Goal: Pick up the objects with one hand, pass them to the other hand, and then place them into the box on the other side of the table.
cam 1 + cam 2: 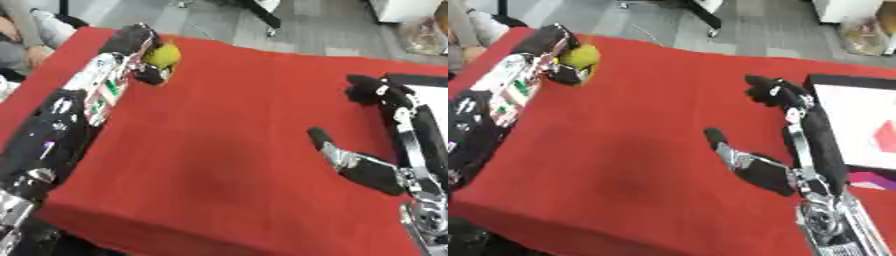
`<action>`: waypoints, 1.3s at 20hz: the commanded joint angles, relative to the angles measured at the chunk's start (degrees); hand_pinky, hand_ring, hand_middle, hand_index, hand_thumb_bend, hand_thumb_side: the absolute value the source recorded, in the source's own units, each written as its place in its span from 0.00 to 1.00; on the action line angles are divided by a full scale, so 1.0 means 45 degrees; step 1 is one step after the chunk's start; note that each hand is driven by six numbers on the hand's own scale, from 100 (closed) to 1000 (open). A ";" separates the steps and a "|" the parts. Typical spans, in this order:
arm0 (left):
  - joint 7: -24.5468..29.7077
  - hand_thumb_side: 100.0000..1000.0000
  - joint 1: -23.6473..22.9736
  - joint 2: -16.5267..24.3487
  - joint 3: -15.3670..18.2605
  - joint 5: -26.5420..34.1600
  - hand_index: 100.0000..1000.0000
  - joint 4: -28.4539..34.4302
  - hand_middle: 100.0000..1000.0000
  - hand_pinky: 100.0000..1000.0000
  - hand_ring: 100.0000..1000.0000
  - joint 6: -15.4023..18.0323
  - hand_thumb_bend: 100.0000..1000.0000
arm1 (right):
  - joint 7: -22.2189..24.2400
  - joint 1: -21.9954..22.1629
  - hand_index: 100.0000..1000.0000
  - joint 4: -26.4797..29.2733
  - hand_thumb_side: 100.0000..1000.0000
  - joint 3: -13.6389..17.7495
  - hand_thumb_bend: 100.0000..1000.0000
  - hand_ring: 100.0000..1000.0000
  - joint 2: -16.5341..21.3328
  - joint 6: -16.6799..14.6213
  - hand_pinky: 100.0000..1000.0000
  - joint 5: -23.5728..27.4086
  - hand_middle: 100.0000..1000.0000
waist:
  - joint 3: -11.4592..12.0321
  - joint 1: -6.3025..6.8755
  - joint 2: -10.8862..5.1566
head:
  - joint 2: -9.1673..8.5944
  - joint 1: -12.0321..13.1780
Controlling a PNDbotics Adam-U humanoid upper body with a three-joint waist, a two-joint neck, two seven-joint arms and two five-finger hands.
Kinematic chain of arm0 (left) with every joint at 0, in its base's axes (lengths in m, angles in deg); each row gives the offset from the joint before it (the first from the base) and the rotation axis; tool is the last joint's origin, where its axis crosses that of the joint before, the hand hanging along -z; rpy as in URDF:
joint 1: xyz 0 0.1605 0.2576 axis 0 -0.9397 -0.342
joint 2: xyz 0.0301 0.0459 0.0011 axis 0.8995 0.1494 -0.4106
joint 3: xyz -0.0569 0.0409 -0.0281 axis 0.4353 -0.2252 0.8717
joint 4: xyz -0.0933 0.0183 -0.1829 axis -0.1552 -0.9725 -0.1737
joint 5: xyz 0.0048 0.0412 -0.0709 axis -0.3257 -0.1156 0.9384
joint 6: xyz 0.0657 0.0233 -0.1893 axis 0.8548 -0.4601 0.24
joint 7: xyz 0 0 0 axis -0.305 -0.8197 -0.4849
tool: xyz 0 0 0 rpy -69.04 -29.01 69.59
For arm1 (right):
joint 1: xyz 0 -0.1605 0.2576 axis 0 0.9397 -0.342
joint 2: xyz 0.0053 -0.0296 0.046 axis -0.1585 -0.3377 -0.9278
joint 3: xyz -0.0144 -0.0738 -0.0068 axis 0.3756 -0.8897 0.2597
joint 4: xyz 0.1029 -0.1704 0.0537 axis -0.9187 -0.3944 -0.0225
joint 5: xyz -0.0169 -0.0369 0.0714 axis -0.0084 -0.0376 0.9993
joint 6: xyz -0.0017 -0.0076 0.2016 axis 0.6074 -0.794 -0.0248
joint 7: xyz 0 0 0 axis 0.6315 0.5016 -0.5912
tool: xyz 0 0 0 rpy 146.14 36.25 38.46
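- Up at eleven o'clock on the red tabletop (227,125), the left hand (140,42) curls round a yellow-green round object (164,54).
- Likely light, smooth, rollable; cup its middle.
- Right hand (785,150), at four o'clock, lies relaxed, fingers apart.

The left hand (557,52) curls round a yellow-green object (580,56) at the red table's (640,150) far left. The right hand (776,130) lies open; the box (859,125) sits beside it.
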 commanded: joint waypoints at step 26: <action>0.2161 0.34 0.0468 -0.1546 -0.2731 1.1568 0.40 0.4802 0.30 0.55 0.37 -0.1704 0.00 | 0.2168 -0.1844 0.84 0.1240 0.40 -0.0854 0.59 0.68 0.0802 0.0088 0.64 0.0046 0.68 | 0.0180 -0.0118 -0.0069 | -0.0032 -0.1929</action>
